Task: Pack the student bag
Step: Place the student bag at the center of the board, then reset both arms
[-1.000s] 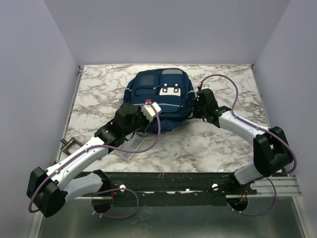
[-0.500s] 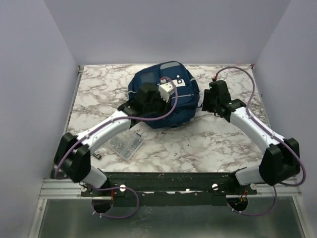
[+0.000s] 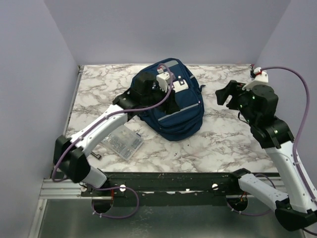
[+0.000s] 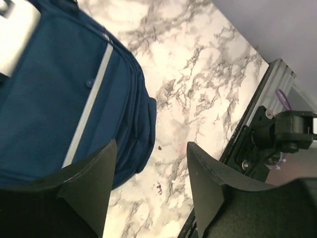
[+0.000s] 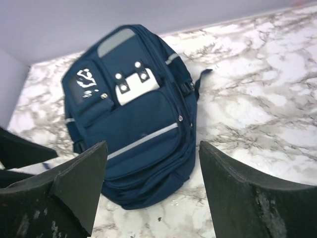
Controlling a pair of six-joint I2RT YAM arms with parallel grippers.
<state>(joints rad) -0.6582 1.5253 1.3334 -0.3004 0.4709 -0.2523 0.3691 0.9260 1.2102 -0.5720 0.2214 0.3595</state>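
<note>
One student bag (image 3: 181, 116), one clear plastic box (image 3: 122, 144) and two grippers are counted on one marble worktop (image 3: 223, 144).

The student bag is laid flat with its front pockets upward, in the middle of the worktop and nearer the far edge than the near one. Its grey top patch (image 5: 116, 42) is turned toward the far edge. The clear plastic box is set apart from the bag, toward the near left corner, just beside the left arm.

The left gripper (image 4: 151, 148) is held over the bag's upper half. Its jaws are spread and nothing is clasped between them. In the left wrist view one finger (image 4: 89, 183) is seen over the blue fabric, while the bag's bottom edge and bare marble are seen through the gap. The fabric is not touched by that finger.

The right gripper (image 5: 152, 146) is raised over the right side of the worktop, well apart from the bag, with its jaws spread wide and nothing held. Only the bag's lower part is framed between its two fingers in the right wrist view, the grey reflective stripe (image 5: 143, 139) lying across the gap.
</note>
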